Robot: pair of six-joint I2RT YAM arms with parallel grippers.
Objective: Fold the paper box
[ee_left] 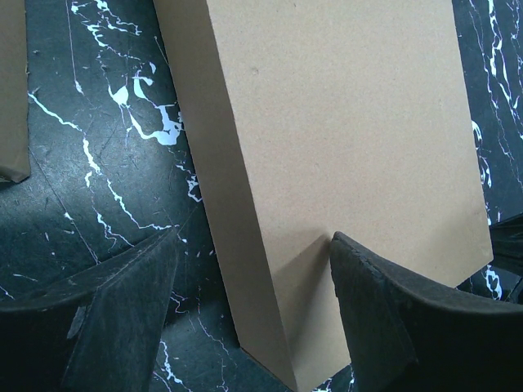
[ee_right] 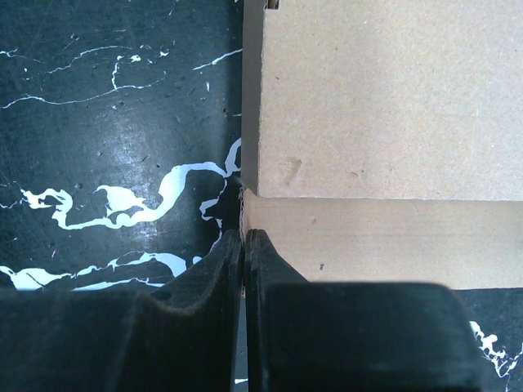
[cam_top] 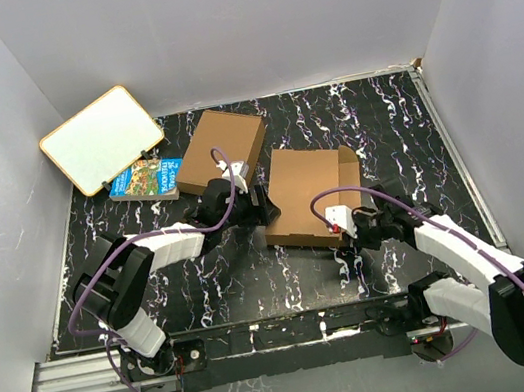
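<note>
And here's the paper box (cam_top: 311, 197), lying flat mid-worktop (cam_top: 413, 129) between the two arms. Lid down and walls up by the look of it, with a rounded flap sticking out at its far right corner. The left hand (ee_left: 253, 253) is spread wide astride the box's left edge, one finger over the top face, the other out over the worktop. I'd say it's set there to steady that side, or clamp it, so the box can't skate on the slick marbled surface. Over on the near side, the right hand (ee_right: 243, 238) has its fingers pressed together, pinching the box's thin wall. Its tips are right at the corner where the front wall meets the side. Closed like that it has a grip on the cardboard, which would suit guiding a flap or tab home. The second brown box (cam_top: 223, 147), plain, sits just behind, beside the book (cam_top: 147, 179), out of the action.
</note>
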